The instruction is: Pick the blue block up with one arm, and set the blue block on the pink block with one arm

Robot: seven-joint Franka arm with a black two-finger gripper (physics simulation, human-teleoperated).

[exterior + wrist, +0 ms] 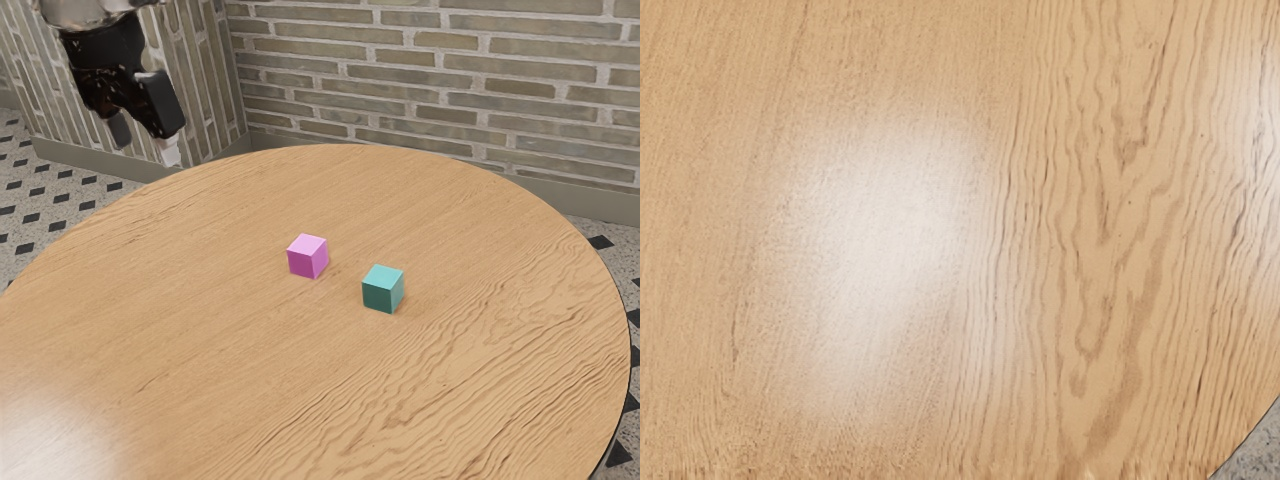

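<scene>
Here's the black two-finger end effector (140, 125), hanging high at the exterior view's upper left, well above the round wooden worktop (200, 350) and well apart from both blocks. From this angle I cannot tell whether it is apart or together; nothing is held in it.

Out near the middle of the worktop sits the small teal-blue block (383, 289), flat on the wood and upright, one corner turned toward the camera. Just beside it, toward the exterior view's left and a little farther back, rests the small pink cube block (307, 256), also flat on the wood. There's a clear gap between the two; they do not touch, and nothing is stacked.

Behind the worktop runs a grey brick wall (430, 70), with a patterned tile floor (40, 190) below it.

From the wrist camera, it's bare wood grain of the worktop (1120, 200) under the hand, with a pale patch of glare (880, 250) on it.
</scene>
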